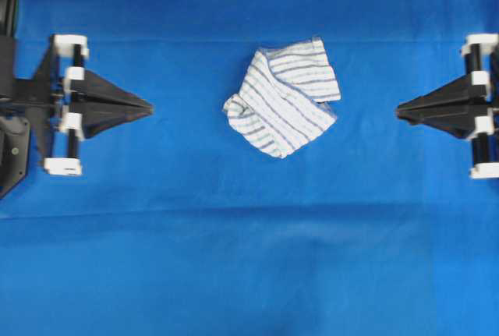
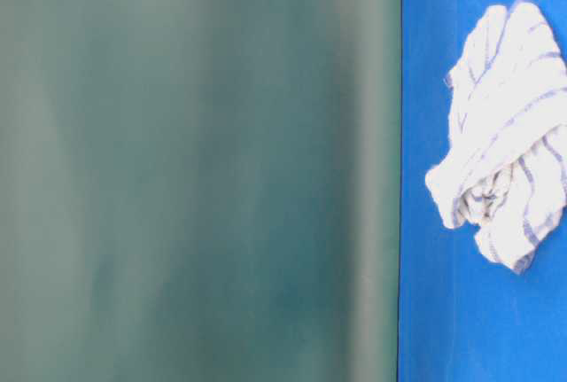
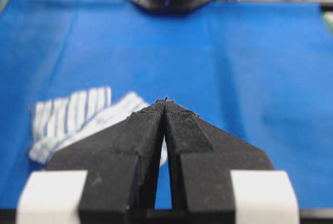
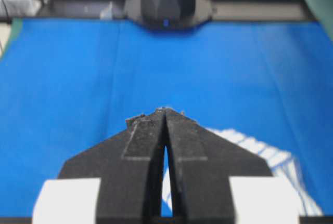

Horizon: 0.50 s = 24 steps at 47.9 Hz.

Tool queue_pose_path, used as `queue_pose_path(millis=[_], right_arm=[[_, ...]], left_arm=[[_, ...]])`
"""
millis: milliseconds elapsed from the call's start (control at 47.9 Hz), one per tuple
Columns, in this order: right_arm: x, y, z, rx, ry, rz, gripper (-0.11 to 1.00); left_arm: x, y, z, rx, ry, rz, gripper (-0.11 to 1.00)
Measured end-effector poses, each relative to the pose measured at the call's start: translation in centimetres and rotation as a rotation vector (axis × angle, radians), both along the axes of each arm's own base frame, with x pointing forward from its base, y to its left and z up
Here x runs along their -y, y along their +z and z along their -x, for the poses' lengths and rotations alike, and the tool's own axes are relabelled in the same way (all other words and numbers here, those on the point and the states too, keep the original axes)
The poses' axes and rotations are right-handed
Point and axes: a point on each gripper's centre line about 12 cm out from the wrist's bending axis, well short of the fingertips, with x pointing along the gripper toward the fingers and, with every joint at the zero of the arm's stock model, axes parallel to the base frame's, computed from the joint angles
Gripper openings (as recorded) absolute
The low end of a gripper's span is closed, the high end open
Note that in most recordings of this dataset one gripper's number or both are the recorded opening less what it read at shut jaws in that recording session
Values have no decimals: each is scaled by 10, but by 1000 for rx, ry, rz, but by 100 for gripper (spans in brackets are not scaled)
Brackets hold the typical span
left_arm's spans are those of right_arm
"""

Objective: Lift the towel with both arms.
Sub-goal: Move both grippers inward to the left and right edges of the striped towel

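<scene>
Blue cloth (image 1: 234,274) covers the whole table as I line up for the lift, both arms waiting at its edges. From the left of the overhead view, my left gripper (image 1: 150,107) points its black wedge inward, jaws pressed together on nothing, tips meeting in its own wrist view. Between the two arms, slightly right of the middle and a touch above the line joining the two tips, the towel (image 1: 284,96) lies crumpled flat on the cloth, touching neither gripper. Its long axis runs on a slant, from the lower left corner near the folded lump up to the upper right corner, with the stripes running across that diagonal. At the right edge, my right gripper (image 1: 398,110) mirrors the other, likewise pinched together and empty. I judge the right tip a little nearer the towel than the left, though both stand well apart from it. From the left wrist the towel sits ahead and to the left; from the right wrist it sits ahead and to the right. I reckon each arm must spread its jaws, then reach inward and slightly toward the far side to take opposite ends.
</scene>
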Motion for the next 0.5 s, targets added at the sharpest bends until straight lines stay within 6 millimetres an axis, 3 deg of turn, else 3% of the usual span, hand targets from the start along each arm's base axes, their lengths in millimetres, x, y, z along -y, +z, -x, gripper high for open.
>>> queue_pose_path(millis=[188,251,439,501], right_arm=[[11,-30,-16,-128,-54,-27,1],[16,-41,-22,-176,-77,-40,3],[24,-74,-46,-318,-103,-54,56],[27,-86,-54,-370,-111,-58,67]], left_arm=[[-6,-26,-23,-106,22,2,2],[-9,-35,-33,-143,29,4,11],[-12,-61,-56,-236,36,8,63],[-14,-72,-63,-274,42,10,80]])
